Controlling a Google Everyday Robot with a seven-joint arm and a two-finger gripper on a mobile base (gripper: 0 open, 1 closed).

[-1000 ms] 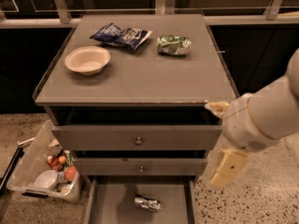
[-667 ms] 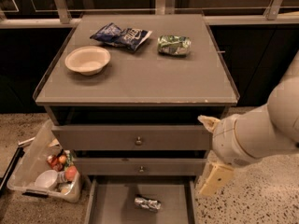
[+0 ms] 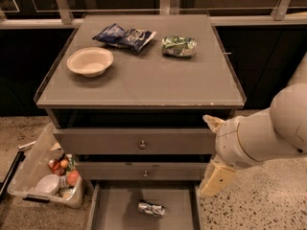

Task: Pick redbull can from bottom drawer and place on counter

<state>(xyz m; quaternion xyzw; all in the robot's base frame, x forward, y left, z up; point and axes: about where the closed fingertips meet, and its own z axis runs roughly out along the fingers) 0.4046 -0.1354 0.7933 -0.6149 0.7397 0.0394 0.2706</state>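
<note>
The redbull can (image 3: 151, 209) lies on its side on the floor of the open bottom drawer (image 3: 115, 210), small, shiny and silver. My gripper (image 3: 211, 150) hangs at the cabinet's right front corner, above and to the right of the can and apart from it. Its two cream fingers are spread wide: one fingertip (image 3: 211, 122) sits by the top drawer's right end, the other finger (image 3: 216, 178) points down beside the bottom drawer's right wall. It holds nothing. The counter (image 3: 144, 83) is the flat grey top of the cabinet.
On the counter stand a cream bowl (image 3: 90, 61), a dark blue chip bag (image 3: 124, 36) and a green-and-silver can lying on its side. Two upper drawers with small knobs (image 3: 142, 144) are partly pulled out. A clear bin (image 3: 45, 178) of odds and ends sits on the floor at the left.
My arm has swung left and down, bringing the gripper from beside the cabinet to its right front corner, closer to the bottom drawer. The can has not moved.
</note>
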